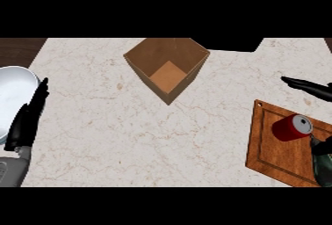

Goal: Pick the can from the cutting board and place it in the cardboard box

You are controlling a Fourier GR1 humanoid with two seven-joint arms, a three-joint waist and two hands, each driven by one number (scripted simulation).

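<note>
The cardboard box sits open near the far edge of the pale marble counter, turned so that one corner points back toward the robot — its brown floor shows bare inside. Take that box as the marker for everything else.

Well to the right of the box and nearer the robot lies the wooden cutting board, tilted at an angle and running off the view's right edge. The red can stands upright on the board's upper part, its silver end facing up.

The right hand comes in from the right edge, to the right of the box and just beyond the board's far corner. Its dark fingers are stretched out straight, pointing back toward the box, holding nothing and apart from the can. A dark, greenish object shows at the right edge just below the can; I can't make out what it is.

Far to the left of the box, the left hand rests with its fingers straight, lying alongside a white bowl at the left edge — released, gripping nothing.
</note>
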